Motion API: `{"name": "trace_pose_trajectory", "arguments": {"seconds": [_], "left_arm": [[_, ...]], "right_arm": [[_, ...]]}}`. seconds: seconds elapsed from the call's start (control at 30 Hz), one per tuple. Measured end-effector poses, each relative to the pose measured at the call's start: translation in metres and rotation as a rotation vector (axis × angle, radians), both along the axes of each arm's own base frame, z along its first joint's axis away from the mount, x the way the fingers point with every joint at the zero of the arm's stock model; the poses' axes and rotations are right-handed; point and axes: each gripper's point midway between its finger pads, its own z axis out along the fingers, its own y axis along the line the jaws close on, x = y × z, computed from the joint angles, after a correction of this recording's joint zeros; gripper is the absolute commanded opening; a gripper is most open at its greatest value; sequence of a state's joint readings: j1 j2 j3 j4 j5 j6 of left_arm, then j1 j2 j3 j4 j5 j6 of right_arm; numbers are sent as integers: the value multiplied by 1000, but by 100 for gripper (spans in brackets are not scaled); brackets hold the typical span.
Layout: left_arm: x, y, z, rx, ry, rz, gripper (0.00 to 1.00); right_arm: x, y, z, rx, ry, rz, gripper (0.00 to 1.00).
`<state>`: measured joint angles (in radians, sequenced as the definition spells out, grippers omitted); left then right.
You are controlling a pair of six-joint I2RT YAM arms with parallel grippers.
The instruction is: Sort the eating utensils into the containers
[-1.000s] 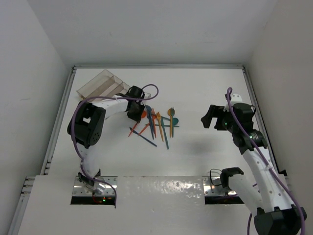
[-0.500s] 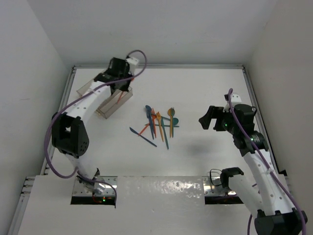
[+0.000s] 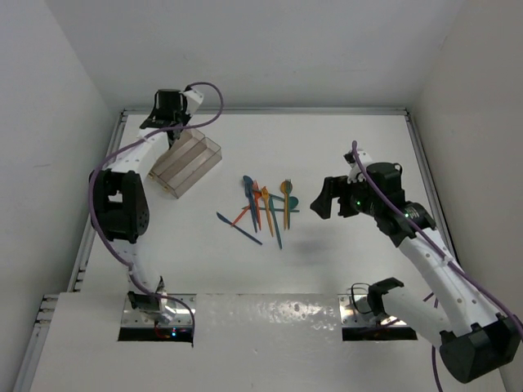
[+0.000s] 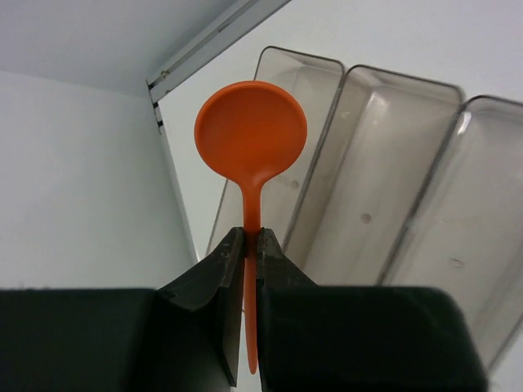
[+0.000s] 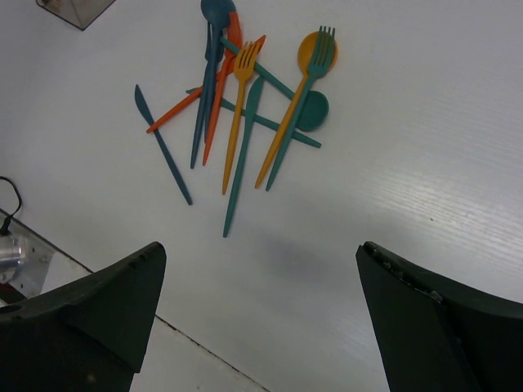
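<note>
My left gripper (image 4: 252, 238) is shut on the handle of an orange spoon (image 4: 251, 129) and holds it bowl-forward above the far left end of the clear three-compartment tray (image 4: 384, 171). In the top view the left gripper (image 3: 169, 122) is at the back left, over the tray's (image 3: 192, 163) far end. The other utensils (image 3: 265, 204) lie in a crossed pile mid-table, orange, teal and dark blue, also in the right wrist view (image 5: 245, 98). A dark blue knife (image 5: 162, 145) lies at the pile's edge. My right gripper (image 3: 325, 198) (image 5: 261, 253) is open and empty, just right of the pile.
The table's raised rail (image 4: 214, 41) and the white side wall (image 3: 57, 147) run close behind and left of the tray. The table's near edge and a mounting plate (image 5: 16, 253) show at the lower left of the right wrist view.
My left gripper has carried the orange spoon from the pile back and left to the tray's far end. My right gripper has moved left, closer to the pile.
</note>
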<state>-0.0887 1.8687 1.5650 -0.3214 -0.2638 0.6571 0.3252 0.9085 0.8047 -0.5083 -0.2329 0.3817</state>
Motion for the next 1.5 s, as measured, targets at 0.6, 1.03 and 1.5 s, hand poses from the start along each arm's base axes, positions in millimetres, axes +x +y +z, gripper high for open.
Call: {"name": "trace_pose_trajectory", "arguments": {"seconds": [0.6,1.03,1.5], "left_arm": [[56,65,-73,33,47,5,10],[56,55,-97,-37,74,41,45],[-29,-170,93,-606,-179,26,48]], "right_arm": [[-2,-3,-20,-47,73,5,99],[-1,-6,-25,-67,86,-9,99],[6,-19,-33,-74,78,-127,80]]}}
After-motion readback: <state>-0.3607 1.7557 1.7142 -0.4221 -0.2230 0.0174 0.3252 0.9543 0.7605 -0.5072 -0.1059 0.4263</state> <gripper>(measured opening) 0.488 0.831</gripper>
